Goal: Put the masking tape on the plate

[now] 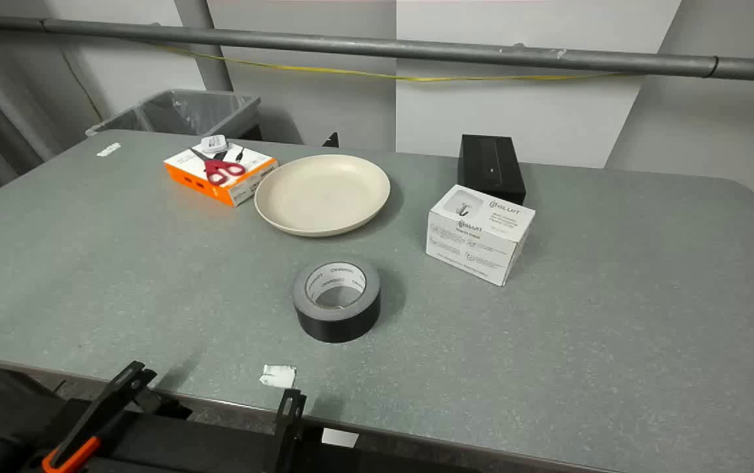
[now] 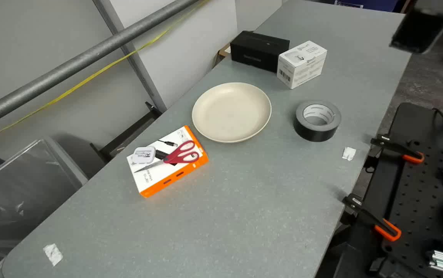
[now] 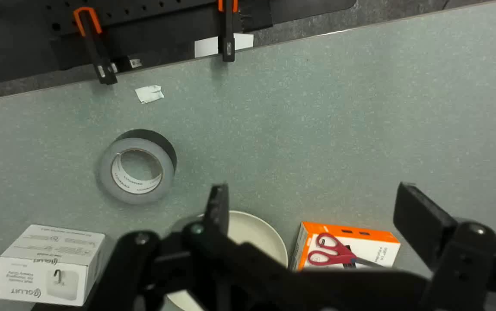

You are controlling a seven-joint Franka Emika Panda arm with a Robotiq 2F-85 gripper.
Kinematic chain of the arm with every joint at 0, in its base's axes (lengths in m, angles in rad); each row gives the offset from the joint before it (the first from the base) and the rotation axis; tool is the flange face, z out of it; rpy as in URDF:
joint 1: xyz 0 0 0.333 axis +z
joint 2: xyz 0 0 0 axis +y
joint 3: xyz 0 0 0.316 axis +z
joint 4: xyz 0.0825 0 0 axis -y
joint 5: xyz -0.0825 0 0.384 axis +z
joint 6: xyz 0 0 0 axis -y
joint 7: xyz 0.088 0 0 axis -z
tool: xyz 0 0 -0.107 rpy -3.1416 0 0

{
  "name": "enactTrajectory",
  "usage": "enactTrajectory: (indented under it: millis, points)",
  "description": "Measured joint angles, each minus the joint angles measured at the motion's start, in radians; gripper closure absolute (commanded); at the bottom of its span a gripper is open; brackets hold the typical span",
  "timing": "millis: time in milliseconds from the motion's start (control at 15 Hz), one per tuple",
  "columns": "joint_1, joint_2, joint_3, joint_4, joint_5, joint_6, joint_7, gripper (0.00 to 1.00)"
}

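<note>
Black tape (image 1: pixel 337 327) awaits pickup

It lies just below centre in an exterior view, the plate (image 1: pixel 322 195) higher in frame. The claw (image 3: pixel 313 194) gapes, empty; best straddle one ring wall, descending straight before pinching.

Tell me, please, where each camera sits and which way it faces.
Wrist view: above the table, facing down; the open gripper spans the bottom.
In an exterior view: raised on the clamped side of the table, facing the wall across the black tape roll; no gripper shows.
In an exterior view: raised at the end by the bin, facing along the table; a blurred dark shape, perhaps the robot's, top right.
Both exterior views share the cream plate and red-handled scissors.
</note>
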Motion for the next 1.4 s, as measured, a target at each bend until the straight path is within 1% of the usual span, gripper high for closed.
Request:
enactTrajectory:
  millis: [267,467,600,800,1067,1133,1267,1400]
  points:
    - [-0.002,0.001,0.0,0.0,0.0,0.002,0.0,0.0]
    - [-0.024,0.009,0.0,-0.025,-0.012,0.036,0.0,0.0]
    - [-0.057,0.027,-0.006,-0.085,-0.026,0.12,0.0,0.0]
    - [-0.118,0.093,-0.018,-0.193,-0.064,0.323,-0.003,0.0]
    - [-0.2,0.283,-0.043,-0.19,-0.111,0.524,-0.001,0.0]
    - [-0.215,0.326,-0.051,-0.188,-0.117,0.551,0.0,0.0]
    - [-0.23,0.388,-0.072,-0.18,-0.118,0.564,0.0,0.0]
    - [-0.231,0.41,-0.08,-0.173,-0.118,0.566,0.0,0.0]
